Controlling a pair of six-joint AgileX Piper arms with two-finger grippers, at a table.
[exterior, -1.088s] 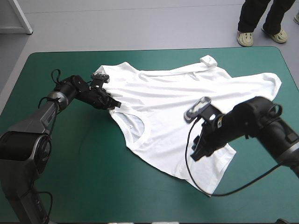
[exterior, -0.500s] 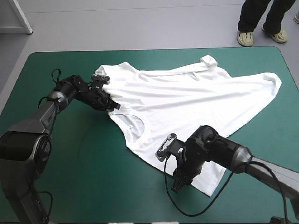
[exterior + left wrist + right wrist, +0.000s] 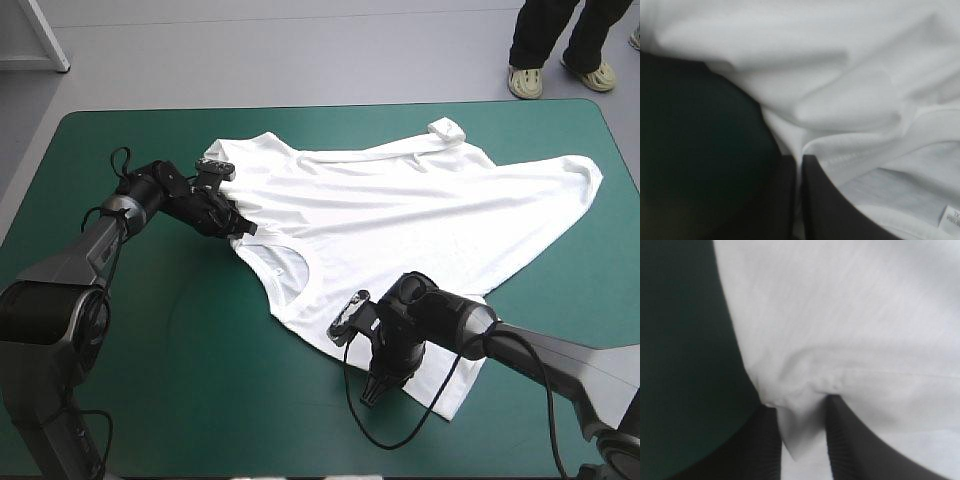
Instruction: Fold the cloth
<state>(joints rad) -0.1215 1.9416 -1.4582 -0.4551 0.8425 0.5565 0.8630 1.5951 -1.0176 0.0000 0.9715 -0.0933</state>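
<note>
The white T-shirt [image 3: 400, 210] lies spread over the middle of the table, its collar toward the left and one sleeve toward the front. My left gripper [image 3: 245, 228] is at the collar side, shut on a fold of the shirt [image 3: 840, 100] that runs between its black fingers [image 3: 830, 210]. Low at the front sleeve's edge sits my right gripper [image 3: 372, 392]. In the right wrist view a puckered sleeve edge of the shirt [image 3: 840, 315] is in the right gripper [image 3: 802, 440], whose fingers are still partly open and closing.
Teal-green cover [image 3: 150, 360] shows left of the shirt and along the front edge. The shirt's right corner [image 3: 590, 175] reaches close to the table's right edge, and a rolled sleeve end [image 3: 445, 130] lies near the far edge.
My right arm swung from the shirt's right middle down and left to the front sleeve, then settled there on the sleeve's edge. The left arm and collar stayed put.
</note>
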